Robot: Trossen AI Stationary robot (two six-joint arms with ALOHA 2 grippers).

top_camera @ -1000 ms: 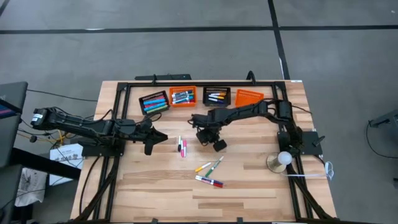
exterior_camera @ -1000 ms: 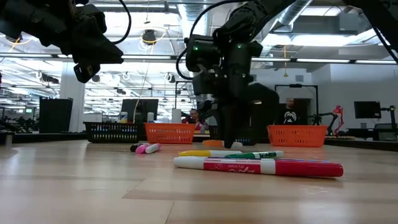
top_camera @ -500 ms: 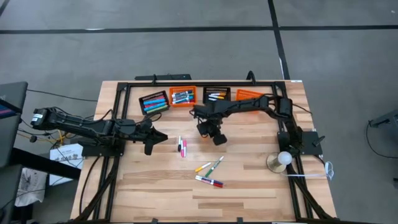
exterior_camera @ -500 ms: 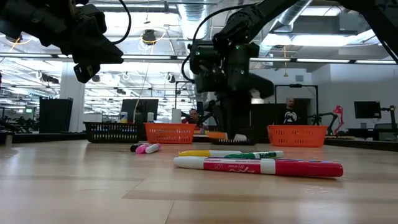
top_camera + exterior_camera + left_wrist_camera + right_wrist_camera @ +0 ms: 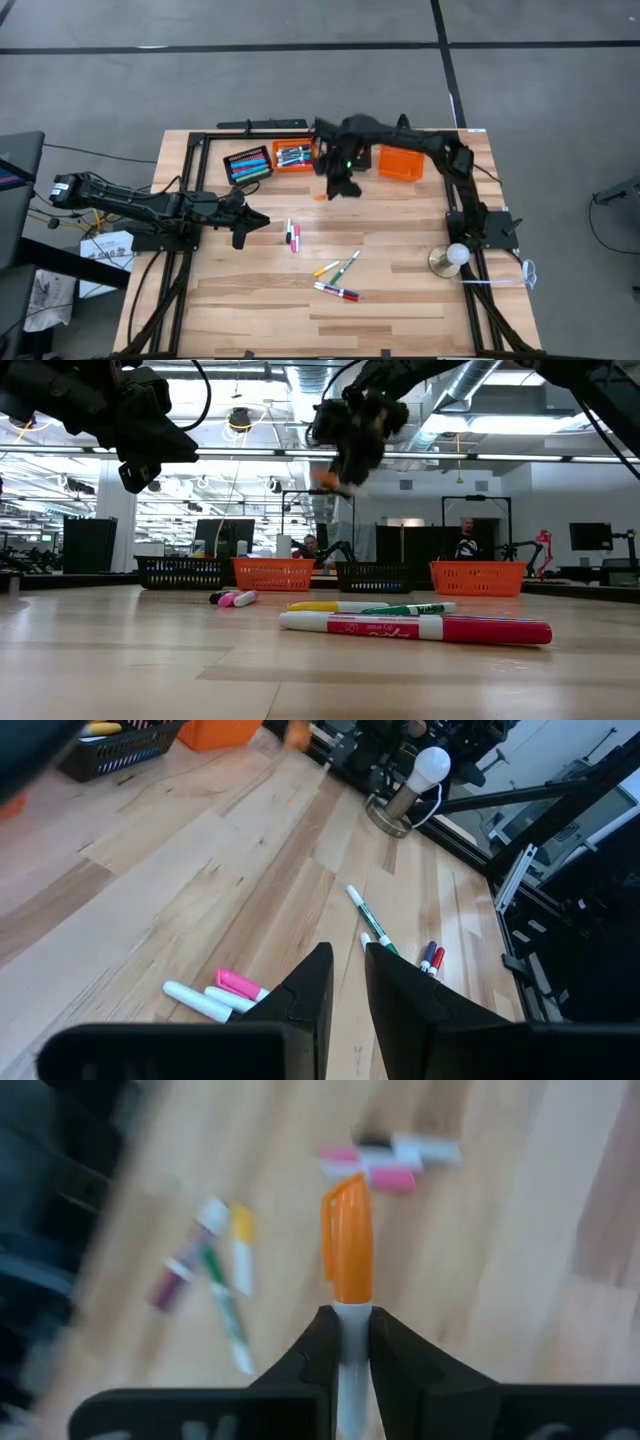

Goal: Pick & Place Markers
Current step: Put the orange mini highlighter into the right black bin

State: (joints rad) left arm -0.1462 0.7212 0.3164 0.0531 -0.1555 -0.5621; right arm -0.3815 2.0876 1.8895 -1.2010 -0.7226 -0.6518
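The right tool (image 5: 347,1342) gripped an orange-capped marker (image 5: 347,1255) by its white barrel, the cap sticking out past the fingertips. It hung raised above the bench (image 5: 400,290), just in front of the black mesh basket that stood second from the right in the row, largely hidden under the arm in the high view. To that basket's right sat an orange basket (image 5: 400,163); to its left an orange basket of markers (image 5: 293,156), then a black basket of markers (image 5: 247,164).

Nearer the front of the bench from the black basket, well apart from it, lay two pink markers and a black-capped one, and farther forward a loose group: yellow (image 5: 326,268), green (image 5: 346,266) and a red-and-white marker (image 5: 337,292).

The left tool (image 5: 347,982) hovered left of the pink pair, fingers a narrow slit apart, holding nothing.

A lamp bulb (image 5: 456,254) stood at the bench's right edge.
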